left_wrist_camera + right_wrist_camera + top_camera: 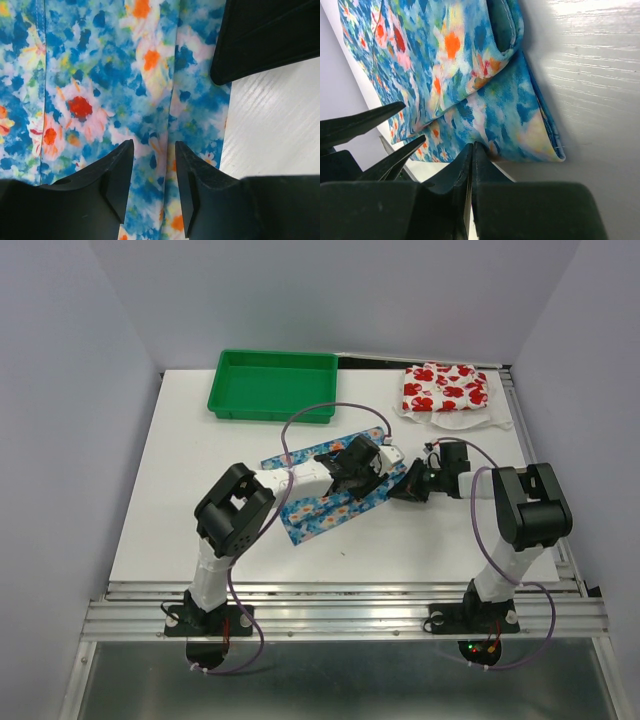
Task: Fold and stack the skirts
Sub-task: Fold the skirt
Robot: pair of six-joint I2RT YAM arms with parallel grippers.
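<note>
Mid-fold on the blue skirt (318, 518): spread slantwise at the middle of the bench (180, 500), with a raised fold along its near half. In the right wrist view, doubled over itself at one end, with a rounded fold atop a lower layer ending in a sharp corner. No folding left to do, by the look of it, on the white skirt (445, 388) with red flowers: bundled compactly at the far right corner of the bench, well apart from the blue one. Along the far edge, left of centre, a green tray (270, 416), no part of the job.

Around the blue skirt, both arms, close together. On the right gripper (472, 150), jaws closed to a sliver at the lower edge of the cloth. Probably pinching the hem there, though hard to be sure with the tips hiding the contact. On the left gripper (152, 170), jaws parted, nothing between them, poised over the flowered cloth near its right edge. Touching or just above: cannot tell.

Next, in all likelihood: carry the pinched edge across to finish the fold, with the left arm pinning the cloth against dragging. Calls for a low, slow arc, edges lined up, then a clean release. After that, lift the folded piece over to the white skirt for stacking.
</note>
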